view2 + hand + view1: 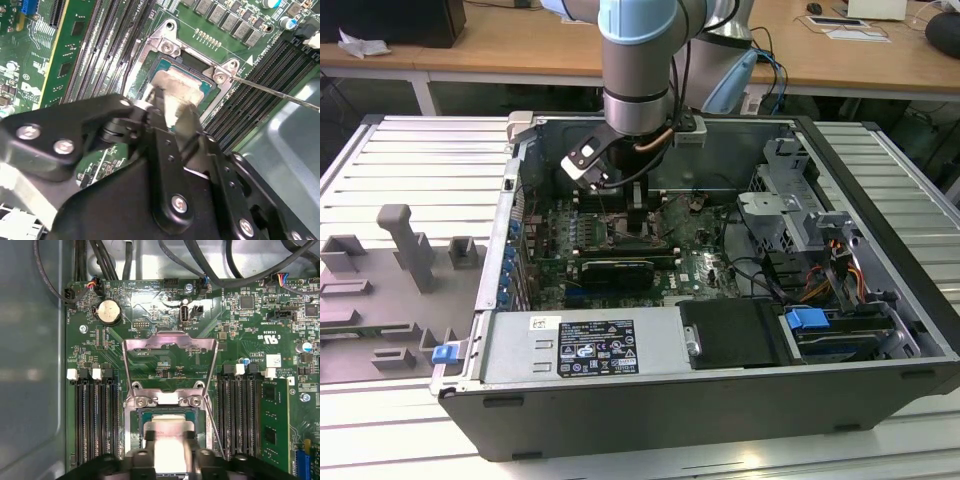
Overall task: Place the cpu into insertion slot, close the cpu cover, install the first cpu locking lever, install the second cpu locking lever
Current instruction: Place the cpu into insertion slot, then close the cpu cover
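Note:
My gripper reaches down into the open computer case, over the motherboard's socket. In both wrist views its two fingers stand on opposite sides of the cpu, a flat silvery-beige square, and are closing on it. The cpu lies level in or just above the socket frame; I cannot tell whether it rests in it. The cpu cover, a thin silver frame, stands swung open beyond the socket. A thin wire locking lever sticks out beside the socket, unlatched.
Rows of memory slots flank the socket on both sides. A long black card lies near the socket, with the power supply in front. A drive cage and cables fill the case at the exterior view's right. A grey fixture sits outside.

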